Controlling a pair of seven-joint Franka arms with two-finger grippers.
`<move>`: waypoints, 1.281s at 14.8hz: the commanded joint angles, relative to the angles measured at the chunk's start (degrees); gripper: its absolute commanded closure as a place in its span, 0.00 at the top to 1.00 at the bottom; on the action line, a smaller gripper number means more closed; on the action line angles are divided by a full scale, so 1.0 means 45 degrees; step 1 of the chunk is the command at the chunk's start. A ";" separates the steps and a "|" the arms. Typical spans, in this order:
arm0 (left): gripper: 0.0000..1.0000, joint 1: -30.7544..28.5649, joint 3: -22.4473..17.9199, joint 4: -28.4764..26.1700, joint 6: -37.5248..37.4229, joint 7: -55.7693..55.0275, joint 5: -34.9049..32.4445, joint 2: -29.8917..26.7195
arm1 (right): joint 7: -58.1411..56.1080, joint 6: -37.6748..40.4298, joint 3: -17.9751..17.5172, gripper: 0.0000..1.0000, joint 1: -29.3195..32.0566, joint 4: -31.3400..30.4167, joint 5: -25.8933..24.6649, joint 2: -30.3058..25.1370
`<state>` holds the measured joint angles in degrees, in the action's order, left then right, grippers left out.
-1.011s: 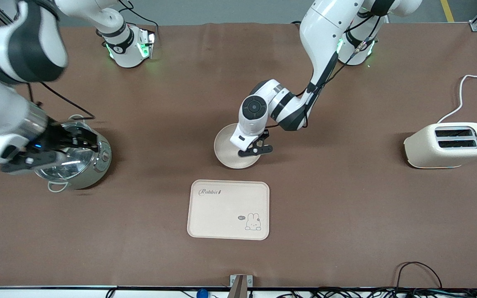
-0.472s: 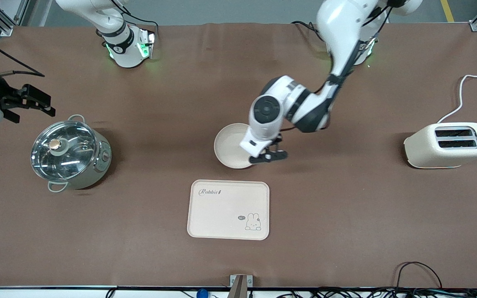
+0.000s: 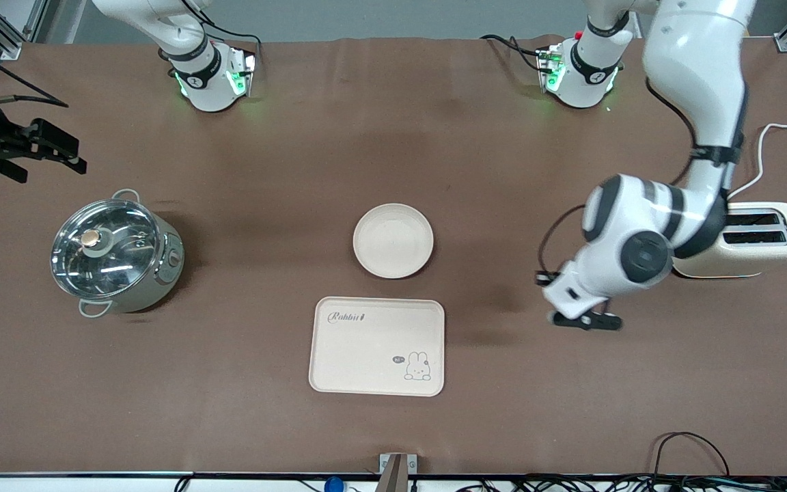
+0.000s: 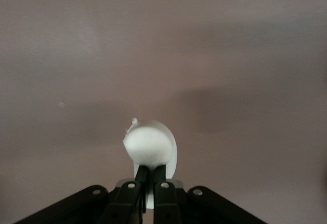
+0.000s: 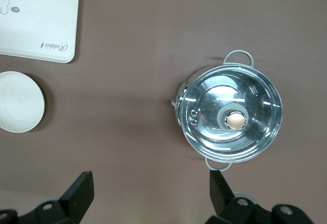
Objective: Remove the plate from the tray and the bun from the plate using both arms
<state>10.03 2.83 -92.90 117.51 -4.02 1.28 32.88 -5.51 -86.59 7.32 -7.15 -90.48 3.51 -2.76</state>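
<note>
1. Brown tabletop fills the front view, with the tray (image 3: 339,372) empty near its middle. The plate (image 3: 393,240) lies flat on the bare table at twelve o'clock from the tray, apart from it and also empty.
2. A lidded steel pot (image 3: 117,249) stands at nine o'clock from the plate, and a cream toaster (image 3: 742,239) at three o'clock.
3. The left gripper (image 3: 585,320) hangs over bare table at about four o'clock from the plate, between the tray and the toaster. In the left wrist view its claw (image 4: 149,170) is pressed together, pinching the bun (image 4: 149,144) by its lower edge. The bun is clear of the table below it.
4. The right gripper (image 3: 38,154) waits over the table's edge at about ten o'clock from the pot. Its fingers (image 5: 82,193) are spread wide with nothing between them.
5. Judged from this layout, the plate is already off the tray and the bun is off the plate. The step in hand appears to be carrying the bun to a resting spot.
6. The next move likely calls for lowering the left gripper to the bare table, well apart from plate and tray. It should part its fingers only once the bun touches down. The pinch is narrow, so a slow descent seems wise to keep the bun from slipping or rolling.
</note>
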 commanded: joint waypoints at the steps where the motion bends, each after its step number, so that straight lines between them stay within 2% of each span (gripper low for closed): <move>1: 0.15 -0.0451 0.0153 -0.0350 0.1187 0.0795 0.0029 0.0835 | 0.0189 -0.0151 -0.0162 1.00 0.0436 -0.0558 -0.0465 -0.0616; 2: 0.35 -0.0471 0.0134 -0.0273 0.1287 0.0738 0.0029 0.1148 | 0.0170 -0.0152 -0.0103 1.00 0.0437 -0.0557 -0.0699 -0.0656; 3: 0.60 -0.0588 0.0134 -0.0215 0.1308 0.0737 -0.0048 0.1286 | 0.0170 -0.0132 -0.0006 1.00 0.0437 -0.0577 -0.0876 -0.0695; 4: 0.99 -0.0647 0.0153 -0.0214 0.1308 0.0795 -0.0107 0.1326 | 0.0170 -0.0132 -0.0005 1.00 0.0456 -0.0577 -0.0916 -0.0734; 7: 1.00 -0.0531 0.0153 -0.0175 0.1269 0.0835 -0.0127 0.1171 | 0.0248 -0.0093 -0.0005 1.00 0.0417 -0.0616 -0.0916 -0.0832; 12: 1.00 -0.0687 0.0153 0.1073 0.1093 0.0796 -0.0089 0.0917 | 0.0151 -0.0093 0.0328 1.00 0.0202 -0.0518 -0.0897 -0.0832; 14: 1.00 -0.0725 0.0076 0.1172 0.1093 0.0756 -0.0030 0.0528 | 0.0111 -0.0073 0.0327 1.00 0.0222 -0.0518 -0.0839 -0.0793; 17: 1.00 -0.1232 0.0172 0.1368 0.0861 0.0757 0.0009 -0.0971 | 0.0092 -0.0073 0.0327 1.00 0.0183 -0.0460 -0.0702 -0.0754; 19: 1.00 -0.1233 0.0153 0.1581 -0.0191 0.0737 0.0009 -0.2202 | 0.0092 -0.0073 0.0308 1.00 0.0163 -0.0460 -0.0702 -0.0734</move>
<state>4.98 3.21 -84.98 121.48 -0.37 1.26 30.29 -5.33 -86.63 8.45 -5.78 -91.15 0.72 -4.64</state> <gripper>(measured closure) 0.000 0.000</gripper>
